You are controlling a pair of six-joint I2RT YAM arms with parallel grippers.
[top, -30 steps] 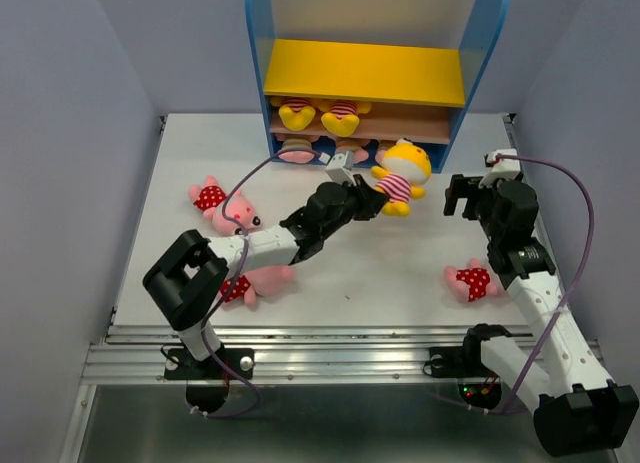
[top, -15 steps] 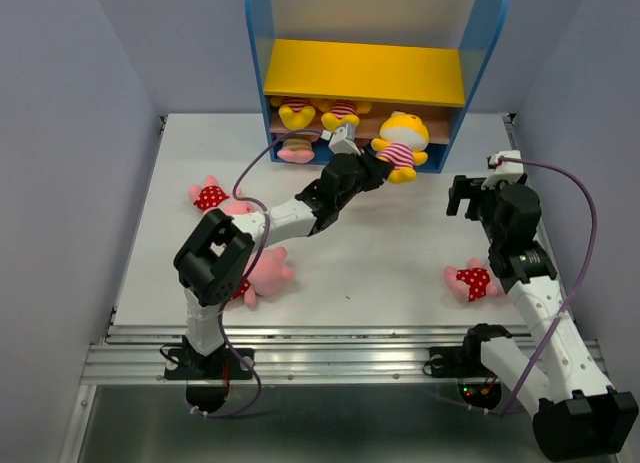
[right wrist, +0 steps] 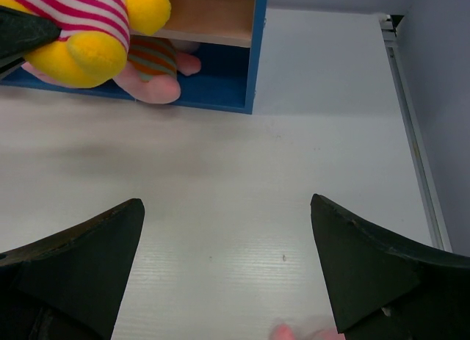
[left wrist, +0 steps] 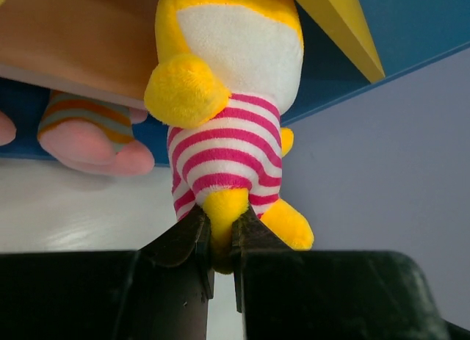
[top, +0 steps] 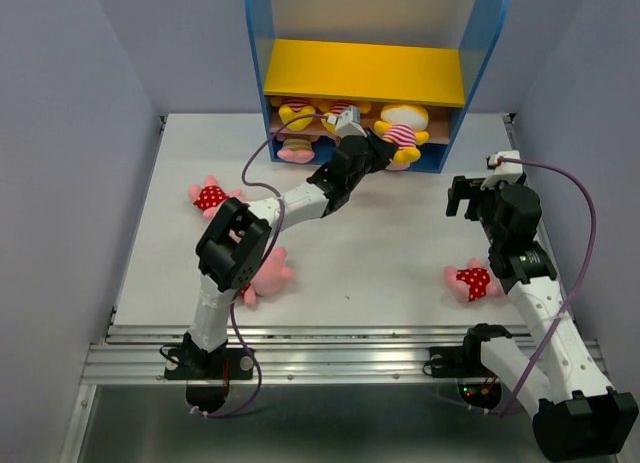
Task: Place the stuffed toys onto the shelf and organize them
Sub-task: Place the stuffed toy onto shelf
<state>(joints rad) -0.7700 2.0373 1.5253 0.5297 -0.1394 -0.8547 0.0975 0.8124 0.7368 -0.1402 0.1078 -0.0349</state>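
Over the last second your left pincer (left wrist: 220, 236), clamped on one foot of the yellow bear (left wrist: 233, 127), has swung it from just in front of the shelf (top: 365, 71) into it. The bear now hangs at the right end of the brown middle board (top: 440, 133), probably ready for release. Your right pincer (right wrist: 224, 208) stays spread wide and empty.

A: Where's the overhead camera?
B: High, opposite the shelf (top: 365, 73), tilted down toward it from far off.
A: The wrist ones?
B: Left sits at the shelf's right end (very close). Right faces that end from farther out. All three share the striped yellow bear (left wrist: 228, 127).
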